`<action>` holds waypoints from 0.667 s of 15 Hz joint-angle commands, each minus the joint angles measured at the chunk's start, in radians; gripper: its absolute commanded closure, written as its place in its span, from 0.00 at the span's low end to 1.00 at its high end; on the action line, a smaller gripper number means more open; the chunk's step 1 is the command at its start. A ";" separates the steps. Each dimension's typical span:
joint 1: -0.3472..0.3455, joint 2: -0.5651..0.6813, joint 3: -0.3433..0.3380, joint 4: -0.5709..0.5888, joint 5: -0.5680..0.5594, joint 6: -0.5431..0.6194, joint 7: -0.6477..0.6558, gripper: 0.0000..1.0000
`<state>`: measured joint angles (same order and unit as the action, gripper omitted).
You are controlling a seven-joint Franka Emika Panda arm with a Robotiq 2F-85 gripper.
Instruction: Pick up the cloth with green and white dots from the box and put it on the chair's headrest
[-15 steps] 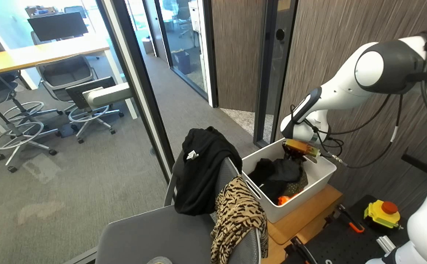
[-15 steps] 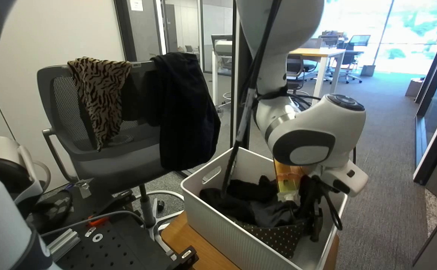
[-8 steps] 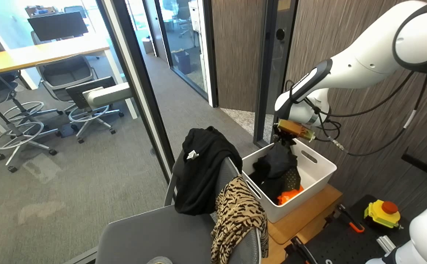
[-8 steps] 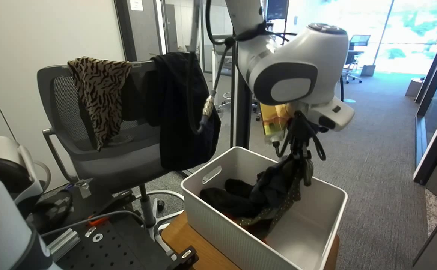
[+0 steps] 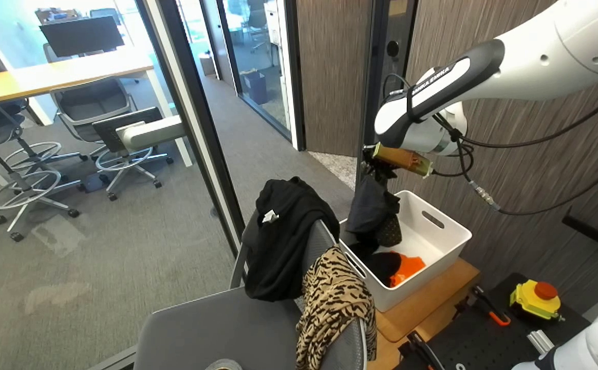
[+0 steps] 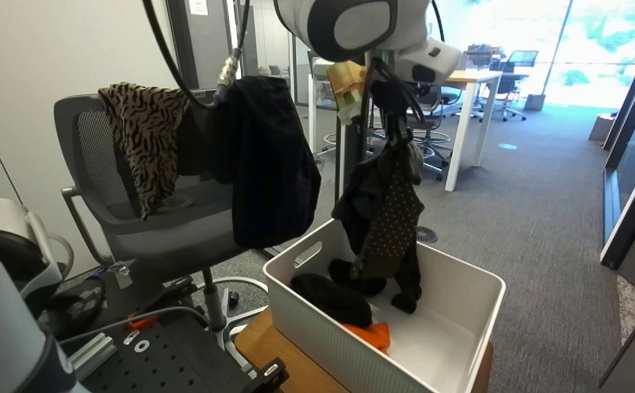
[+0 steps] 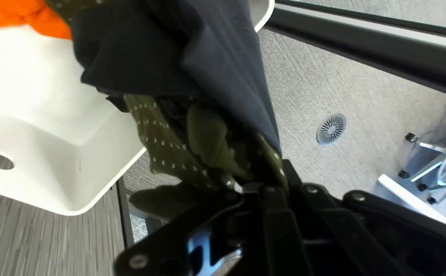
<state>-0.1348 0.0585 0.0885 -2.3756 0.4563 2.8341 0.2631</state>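
The gripper (image 6: 400, 138) was narrow and it held, in a pinch, the green cloth with white dots (image 6: 396, 218); a dark grey cloth (image 7: 223, 57) was hanging together with it. Both were hanging over the box (image 6: 317, 338), and their lower ends were below its rim. In the box lay an orange cloth (image 6: 376, 334) and some black cloth (image 6: 334, 299). On the chair's backrest (image 6: 96, 158), apart from the gripper, hung a tiger-striped cloth (image 6: 148, 136) and, beside it, a black garment (image 6: 274, 164)
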 commanded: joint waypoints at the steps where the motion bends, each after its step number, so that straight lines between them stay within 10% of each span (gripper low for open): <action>1: 0.071 -0.154 -0.034 -0.057 -0.099 0.019 0.078 0.98; 10: 0.138 -0.372 0.066 0.095 -0.388 -0.146 0.073 0.99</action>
<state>-0.0455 -0.2419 0.1375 -2.3374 0.1002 2.7586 0.3786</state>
